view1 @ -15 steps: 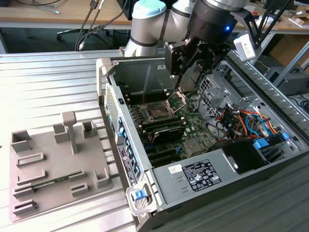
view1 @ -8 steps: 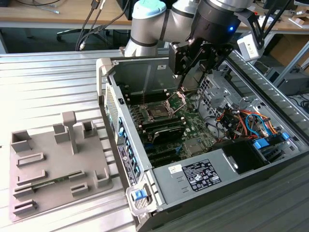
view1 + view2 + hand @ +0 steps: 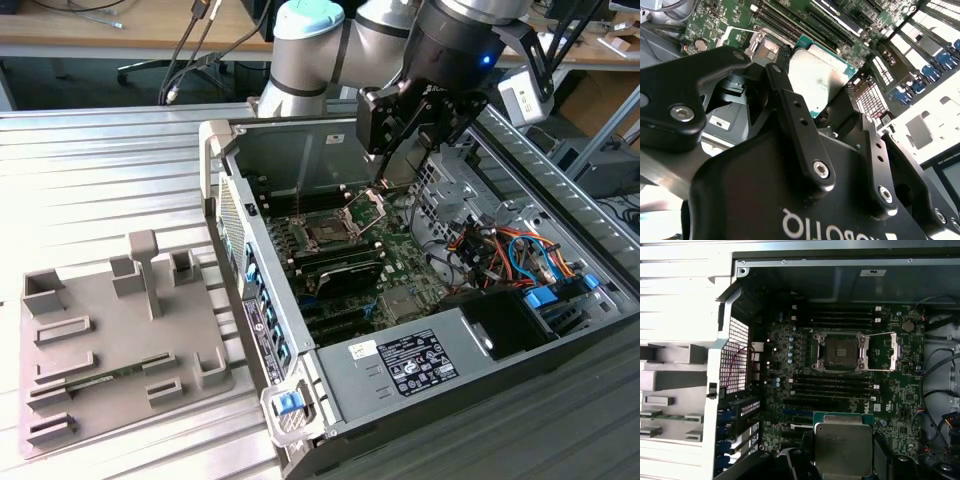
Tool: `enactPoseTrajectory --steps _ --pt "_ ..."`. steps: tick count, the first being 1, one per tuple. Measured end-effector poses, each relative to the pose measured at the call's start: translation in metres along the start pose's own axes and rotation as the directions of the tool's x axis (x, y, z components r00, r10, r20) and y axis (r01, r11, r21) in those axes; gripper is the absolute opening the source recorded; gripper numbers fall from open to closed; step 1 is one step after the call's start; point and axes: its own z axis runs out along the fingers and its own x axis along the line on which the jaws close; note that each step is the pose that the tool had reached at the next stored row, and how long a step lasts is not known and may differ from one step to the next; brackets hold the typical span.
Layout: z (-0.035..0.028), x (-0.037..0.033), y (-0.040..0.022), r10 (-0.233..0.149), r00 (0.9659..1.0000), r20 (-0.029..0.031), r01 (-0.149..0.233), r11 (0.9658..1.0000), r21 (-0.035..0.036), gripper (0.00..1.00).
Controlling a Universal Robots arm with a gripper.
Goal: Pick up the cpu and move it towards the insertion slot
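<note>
Start at the grey tray, far off on the exterior view's left of the computer case. It sits outside the case and has nothing to do with the chip now.

Next comes the insertion slot. You see it in the first wrist view as a dark square with a silver frame, and its wire bracket is flipped open beside it. The slot has no chip in it.

The cpu is held up in the air inside the case, well apart from the slot. The long black memory slots lie between the two.

The gripper has its fingers closed on the edges of the cpu, one on each side. The silvery top shows between them in the second wrist view.

Here is what could go wrong, as I judge it. The chip is thin and held only by its edges, so a bump or a quick jerk could make it slip and drop onto the green board. If it tilts in the grip, it may not sit flat over the slot. The open bracket could also catch a finger.

In the exterior view the arm reaches in over the back wall of the case, and the gripper points down toward the board.
</note>
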Motion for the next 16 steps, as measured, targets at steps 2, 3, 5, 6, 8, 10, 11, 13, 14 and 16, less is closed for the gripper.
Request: enactPoseTrajectory --steps 2,3,5,6,8,10,11,13,14,16 --pt "0.0001 -0.0019 -0.0001 0.0 1.0 0.0 0.0 1.0 0.0 0.55" --pt "0.0002 -0.0028 -0.0001 0.0 1.0 0.0 0.0 1.0 0.0 0.55" --pt "0.0003 -0.006 -0.0002 0.0 1.0 0.0 0.0 1.0 0.0 0.55" --pt "0.0004 -0.0069 -0.0002 0.0 1.0 0.0 0.0 1.0 0.0 0.55" --pt "0.0005 -0.0091 -0.0003 0.0 1.0 0.0 0.0 1.0 0.0 0.55" --pt "0.0006 -0.0107 -0.0004 0.0 1.0 0.0 0.0 1.0 0.0 0.55" --pt "0.0006 -0.0115 -0.0004 0.0 1.0 0.0 0.0 1.0 0.0 0.55" --pt "0.0007 -0.0129 -0.0005 0.0 1.0 0.0 0.0 1.0 0.0 0.55" --pt "0.0007 -0.0138 -0.0005 0.0 1.0 0.0 0.0 1.0 0.0 0.55" --pt "0.0008 -0.0158 -0.0006 0.0 1.0 0.0 0.0 1.0 0.0001 0.55"
